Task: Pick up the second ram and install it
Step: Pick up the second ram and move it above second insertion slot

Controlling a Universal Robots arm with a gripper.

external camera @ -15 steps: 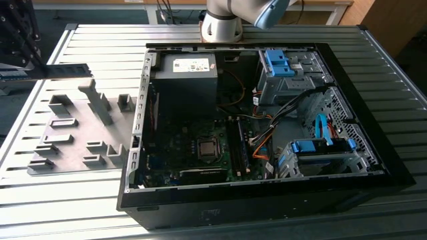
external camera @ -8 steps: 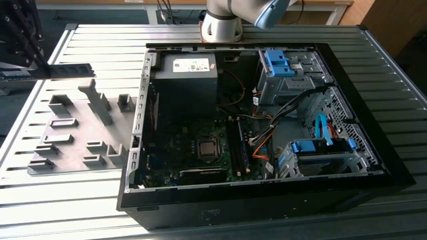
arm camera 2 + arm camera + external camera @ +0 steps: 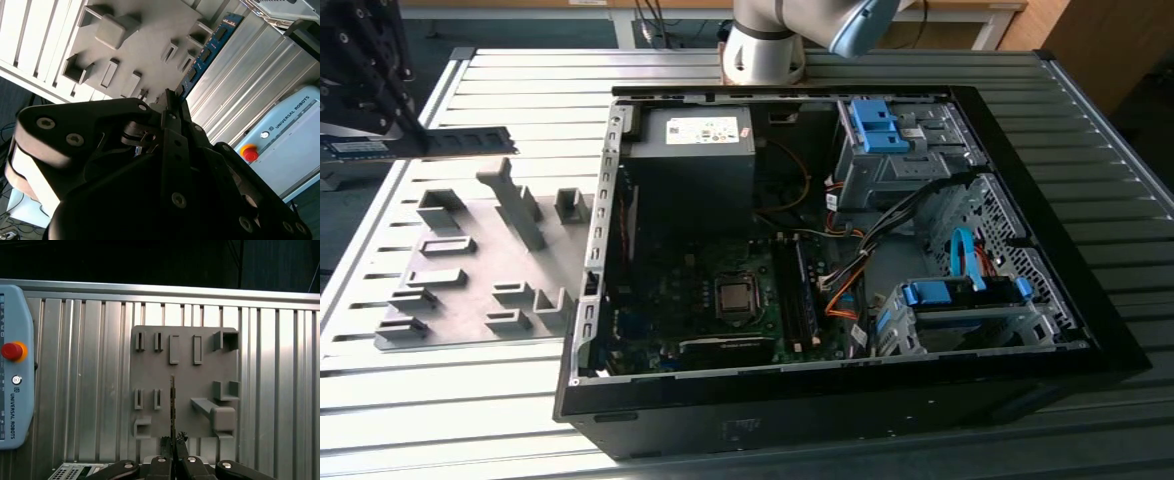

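The jaws grip the middle of the second ram (image 3: pixel 470 141). It hangs over the grey fixture plate (image 3: pixel 474 262) on the tabletop (image 3: pixel 520 70), beside the open computer case (image 3: pixel 854 400).

Chunky matte-black gripper (image 3: pixel 173 441), all rounded linkage plates (image 3: pixel 75 135) dotted with little silver screws (image 3: pixel 46 122). Silver-grey arm (image 3: pixel 765 50) tube, pale blue joint cap (image 3: pixel 861 25) up top.

Second ram (image 3: pixel 470 140) in jaws hangs clear over fixture plate (image 3: pixel 467 290) w/ upright blocks. Case (image 3: pixel 854 400) open on top; cables (image 3: pixel 850 278) & PSU (image 3: pixel 691 160) crowd slots (image 3: pixel 797 290).
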